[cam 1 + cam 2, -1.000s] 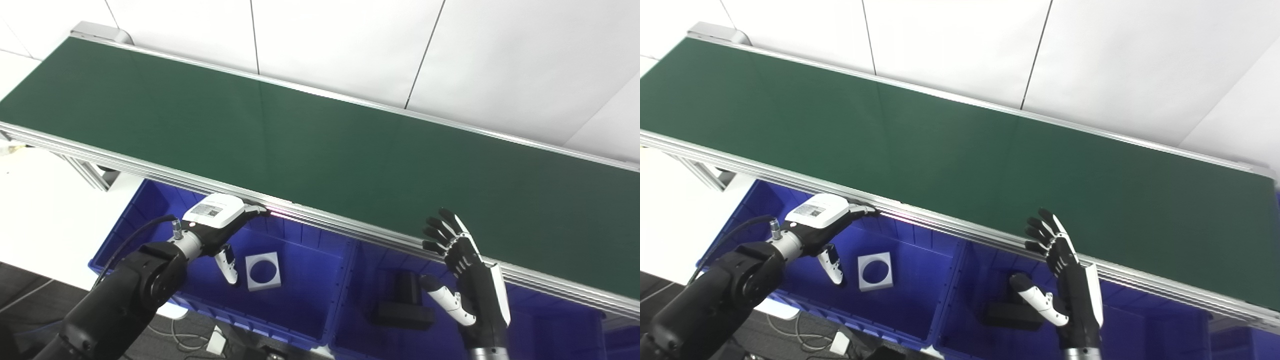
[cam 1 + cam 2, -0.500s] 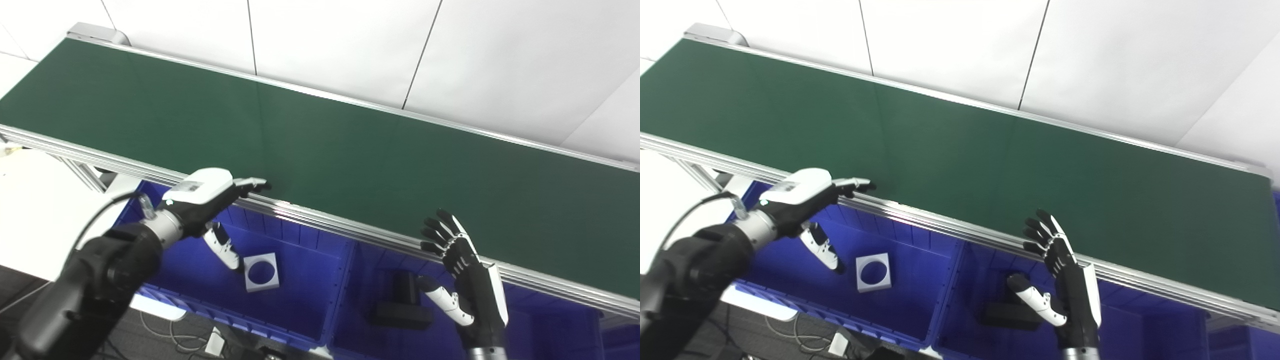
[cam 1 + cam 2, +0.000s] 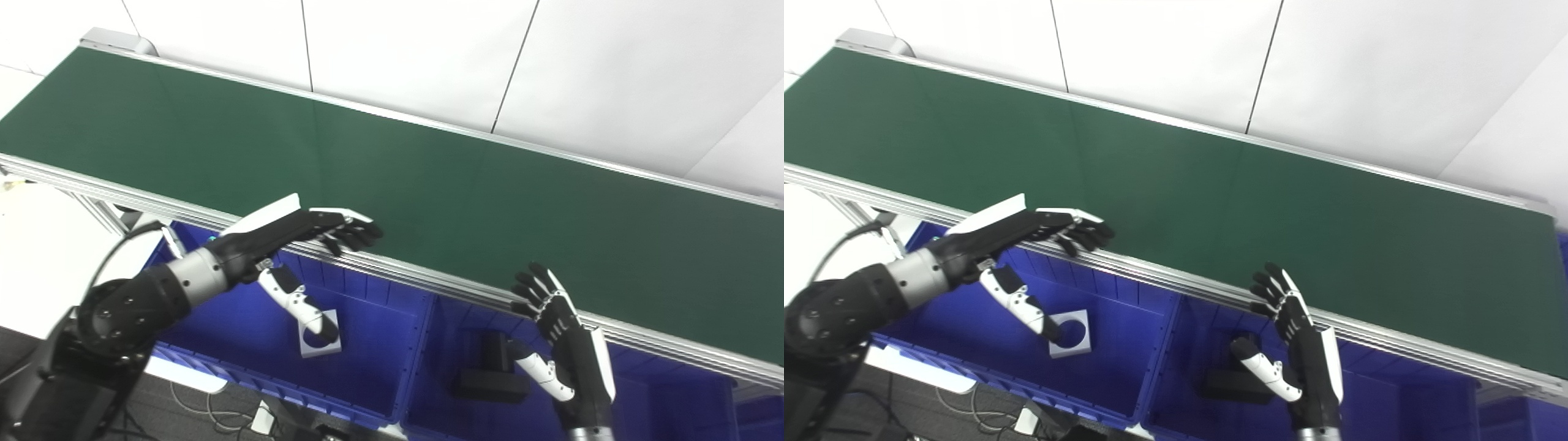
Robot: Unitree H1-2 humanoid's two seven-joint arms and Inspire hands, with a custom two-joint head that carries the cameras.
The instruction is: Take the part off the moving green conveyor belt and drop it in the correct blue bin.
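Both robot hands — left robot hand [image 3: 288,229], right robot hand [image 3: 560,324] — spread, empty

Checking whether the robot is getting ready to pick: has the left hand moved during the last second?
Yes. The left hand rose from the bin and reached right, over the conveyor's near rail.

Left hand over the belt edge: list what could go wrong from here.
1. The left hand reaches out open with its fingertips above the aluminium rail of the conveyor belt; lowering could knock the rail.
2. No part shows on the belt, so closing now would probably grab nothing.
3. Its thumb hangs over the white square part in the blue bin; dipping could nudge it.
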